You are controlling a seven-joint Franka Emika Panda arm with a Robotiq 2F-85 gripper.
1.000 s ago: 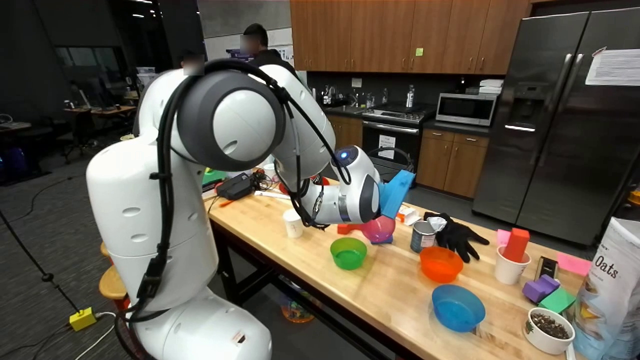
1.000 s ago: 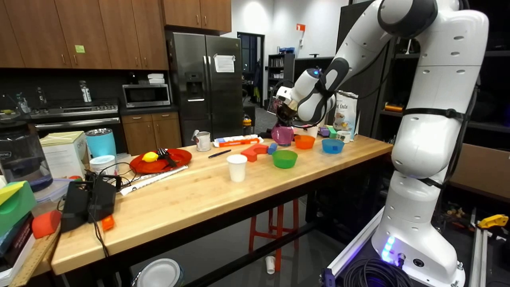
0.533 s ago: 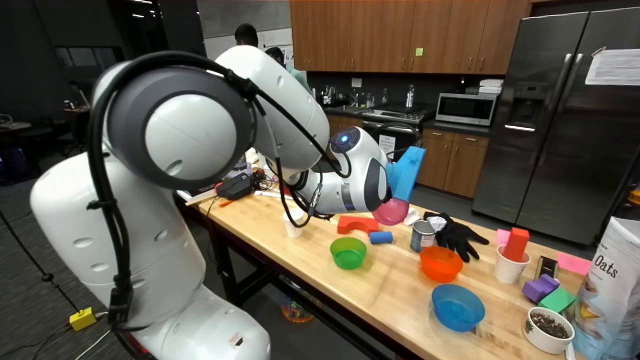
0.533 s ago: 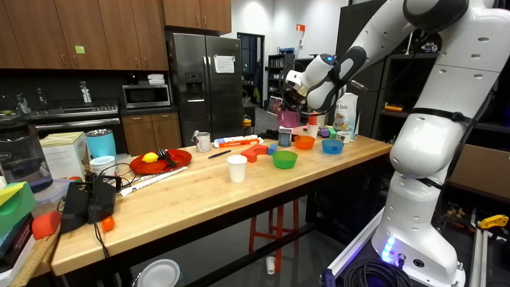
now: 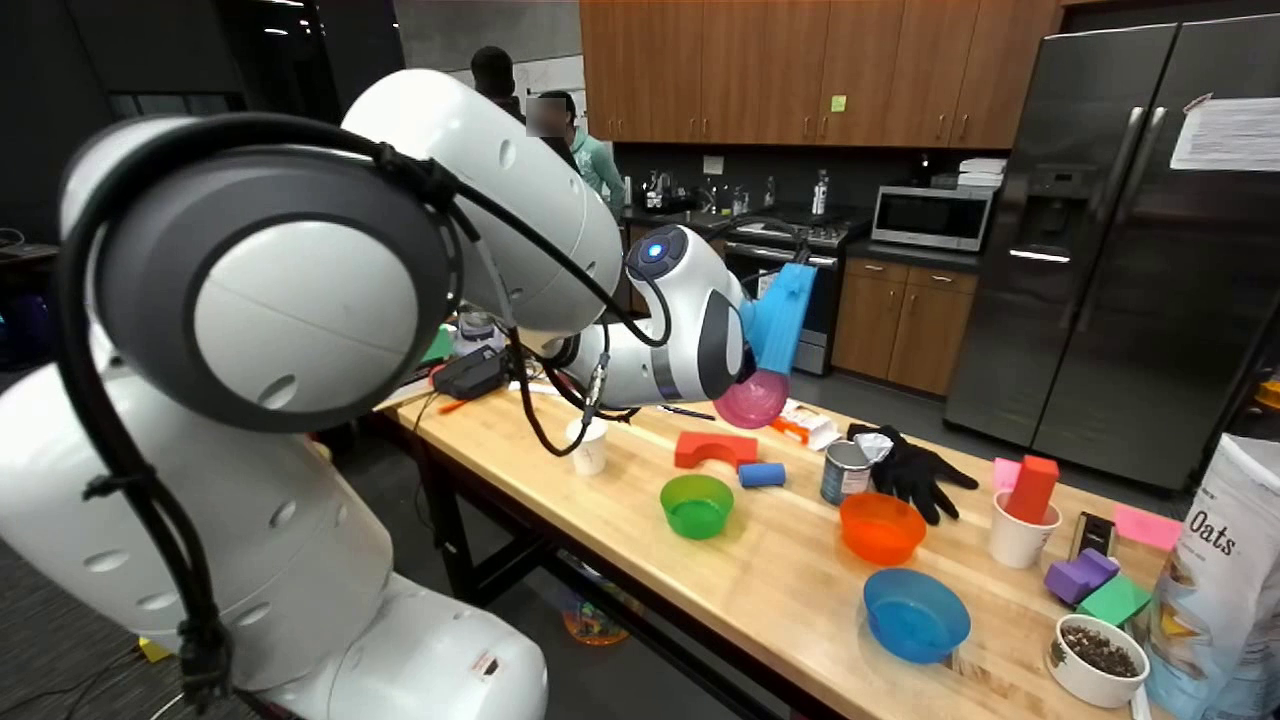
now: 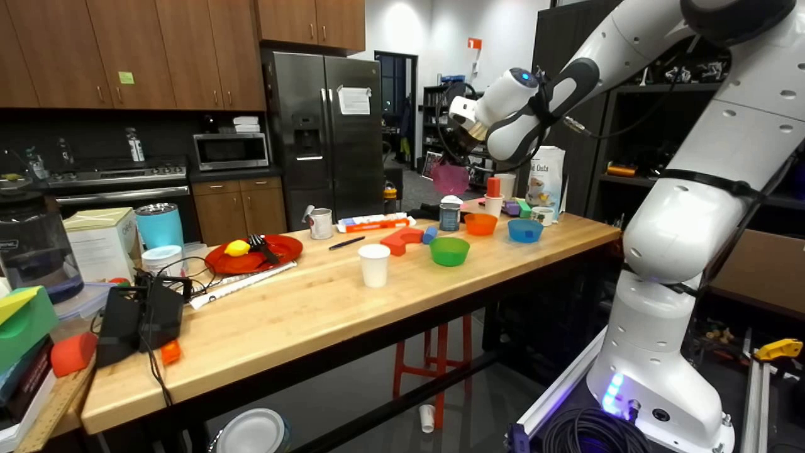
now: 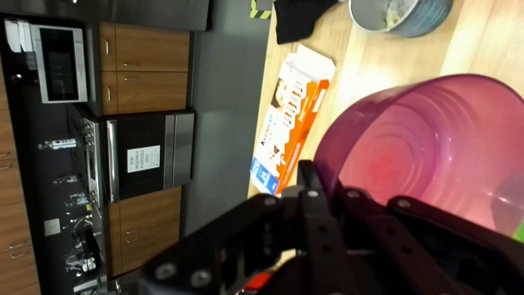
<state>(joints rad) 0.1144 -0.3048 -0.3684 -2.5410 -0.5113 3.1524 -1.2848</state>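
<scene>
The white robot arm (image 5: 305, 310) fills the left side in an exterior view and stretches over the wooden table (image 5: 780, 580). A blue cover (image 5: 780, 320) juts from its far end, and just below it a pink bowl (image 5: 752, 402) hangs at the gripper (image 5: 749, 371), whose fingers hold it by the rim. Nearer lie a red arch block (image 5: 715, 445) and, just beside it, a blue cylinder (image 5: 762, 475). A green bowl (image 5: 697, 508), an orange bowl (image 5: 882, 530) and a blue bowl (image 5: 916, 616) stand apart from one another on the table. A can (image 5: 846, 474) stands next to a black glove (image 5: 915, 475); farther right, a red block (image 5: 1033, 488) sticks up from a white cup (image 5: 1020, 542).
</scene>
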